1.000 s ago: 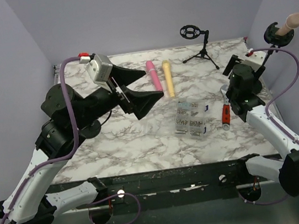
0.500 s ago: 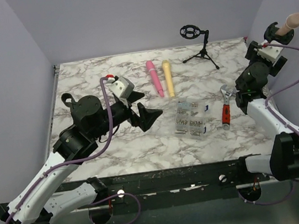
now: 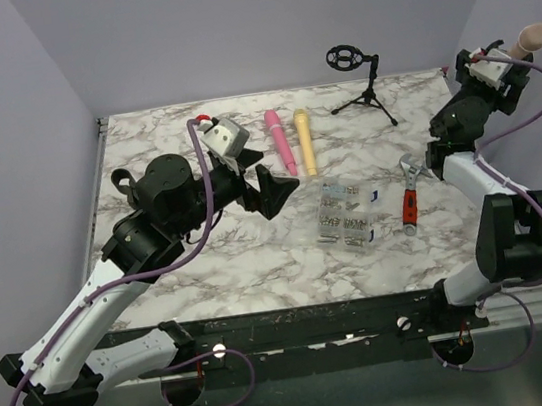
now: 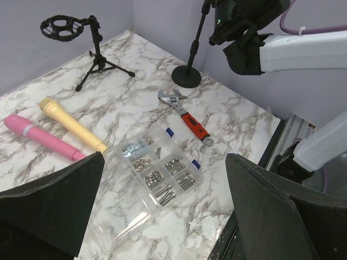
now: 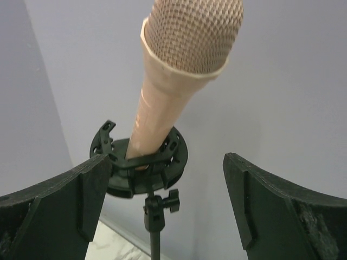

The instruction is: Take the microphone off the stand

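Spanning the middle of the frame, the marble table point(image 3: 258, 255) is seen. The left gripper point(image 3: 267, 185) is held wide open at centre-left. At upper right, the right gripper point(image 5: 169, 189) is spread apart before the stand point(image 5: 153, 214), where the beige microphone point(image 5: 181, 70) is seated, untouched.

The right gripper point(image 5: 165, 203) was raised toward the far-right microphone point(image 5: 176, 70), and its jaws were widened. The left gripper point(image 3: 269, 191) was lowered.
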Controlling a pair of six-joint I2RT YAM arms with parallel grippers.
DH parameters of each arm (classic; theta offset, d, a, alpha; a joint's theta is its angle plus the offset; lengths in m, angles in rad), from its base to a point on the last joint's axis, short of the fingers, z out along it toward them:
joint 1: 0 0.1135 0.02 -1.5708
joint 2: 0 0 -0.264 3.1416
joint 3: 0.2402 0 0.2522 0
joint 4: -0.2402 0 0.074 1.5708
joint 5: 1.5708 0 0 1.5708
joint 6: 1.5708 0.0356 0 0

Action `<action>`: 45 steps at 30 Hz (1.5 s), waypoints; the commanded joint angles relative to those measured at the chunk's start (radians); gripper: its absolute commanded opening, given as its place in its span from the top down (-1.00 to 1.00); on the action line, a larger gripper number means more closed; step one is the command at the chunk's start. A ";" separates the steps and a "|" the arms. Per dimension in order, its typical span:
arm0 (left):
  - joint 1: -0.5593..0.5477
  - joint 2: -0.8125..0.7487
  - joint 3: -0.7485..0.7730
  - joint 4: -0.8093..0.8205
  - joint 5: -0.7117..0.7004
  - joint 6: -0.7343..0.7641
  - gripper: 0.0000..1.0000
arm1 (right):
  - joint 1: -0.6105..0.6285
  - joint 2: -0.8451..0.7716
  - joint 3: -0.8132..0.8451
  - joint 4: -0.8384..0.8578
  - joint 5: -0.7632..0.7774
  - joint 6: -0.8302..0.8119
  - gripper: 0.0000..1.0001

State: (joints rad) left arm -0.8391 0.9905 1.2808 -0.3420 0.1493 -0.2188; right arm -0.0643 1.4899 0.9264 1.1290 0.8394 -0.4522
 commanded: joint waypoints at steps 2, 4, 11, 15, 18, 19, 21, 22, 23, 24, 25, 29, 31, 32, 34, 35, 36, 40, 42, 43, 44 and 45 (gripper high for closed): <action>0.001 0.041 0.062 -0.019 -0.004 -0.023 -0.97 | -0.024 0.066 0.094 0.135 -0.025 -0.126 -0.86; 0.002 0.046 0.068 -0.023 -0.012 -0.022 -0.97 | -0.029 0.085 0.114 0.151 -0.024 -0.149 -0.86; 0.002 0.057 0.095 -0.052 -0.019 -0.010 -0.97 | -0.034 0.147 0.200 0.130 -0.032 -0.196 -0.89; 0.002 0.057 0.098 -0.052 -0.014 -0.003 -0.97 | -0.035 0.172 0.248 0.130 -0.031 -0.231 -0.89; 0.001 0.056 0.096 -0.057 -0.013 0.006 -0.97 | -0.037 0.185 0.276 0.130 -0.043 -0.237 -0.90; 0.001 0.056 0.096 -0.058 -0.013 0.008 -0.97 | -0.036 0.190 0.286 0.128 -0.045 -0.240 -0.89; 0.002 0.055 0.094 -0.059 -0.013 0.010 -0.97 | -0.035 0.196 0.304 0.117 -0.045 -0.244 -0.89; 0.002 0.053 0.094 -0.061 -0.011 0.011 -0.97 | -0.036 0.195 0.308 0.115 -0.046 -0.241 -0.90; 0.002 0.050 0.094 -0.063 -0.012 0.012 -0.97 | -0.036 0.193 0.308 0.114 -0.049 -0.238 -0.89; 0.002 0.048 0.091 -0.062 -0.014 0.012 -0.97 | -0.037 0.193 0.308 0.114 -0.051 -0.236 -0.89; 0.002 0.047 0.089 -0.063 -0.015 0.012 -0.97 | -0.037 0.193 0.311 0.112 -0.050 -0.236 -0.90; 0.002 0.042 0.085 -0.066 -0.014 0.010 -0.97 | -0.039 0.188 0.315 0.110 -0.054 -0.235 -1.00; 0.001 0.042 0.084 -0.065 -0.013 0.009 -0.97 | -0.040 0.184 0.314 0.108 -0.061 -0.224 -1.00; 0.001 0.042 0.084 -0.065 -0.013 0.008 -0.97 | -0.040 0.184 0.315 0.106 -0.064 -0.221 -1.00; 0.001 0.041 0.083 -0.066 -0.013 0.005 -0.97 | -0.040 0.182 0.319 0.106 -0.065 -0.222 -0.99; 0.002 0.040 0.083 -0.065 -0.011 0.004 -0.97 | -0.040 0.181 0.322 0.107 -0.065 -0.221 -0.98; 0.002 0.039 0.080 -0.065 -0.010 0.002 -0.97 | -0.041 0.179 0.325 0.106 -0.066 -0.223 -0.95; 0.002 0.034 0.072 -0.064 -0.011 -0.005 -0.97 | -0.041 0.173 0.326 0.101 -0.093 -0.217 -0.65; 0.001 0.032 0.068 -0.065 -0.011 -0.009 -0.97 | -0.041 0.172 0.325 0.094 -0.098 -0.210 -0.49; 0.001 0.030 0.069 -0.065 -0.010 -0.010 -0.97 | -0.041 0.173 0.325 0.089 -0.101 -0.208 -0.44; 0.002 0.028 0.066 -0.065 -0.011 -0.010 -0.97 | -0.041 0.171 0.325 0.085 -0.102 -0.205 -0.37; 0.002 0.027 0.065 -0.064 -0.011 -0.011 -0.97 | -0.040 0.169 0.323 0.082 -0.103 -0.201 -0.28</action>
State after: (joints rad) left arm -0.8391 1.0416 1.3510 -0.3992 0.1482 -0.2188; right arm -0.0975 1.6714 1.2259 1.2160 0.7681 -0.6727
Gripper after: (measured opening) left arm 0.981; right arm 0.698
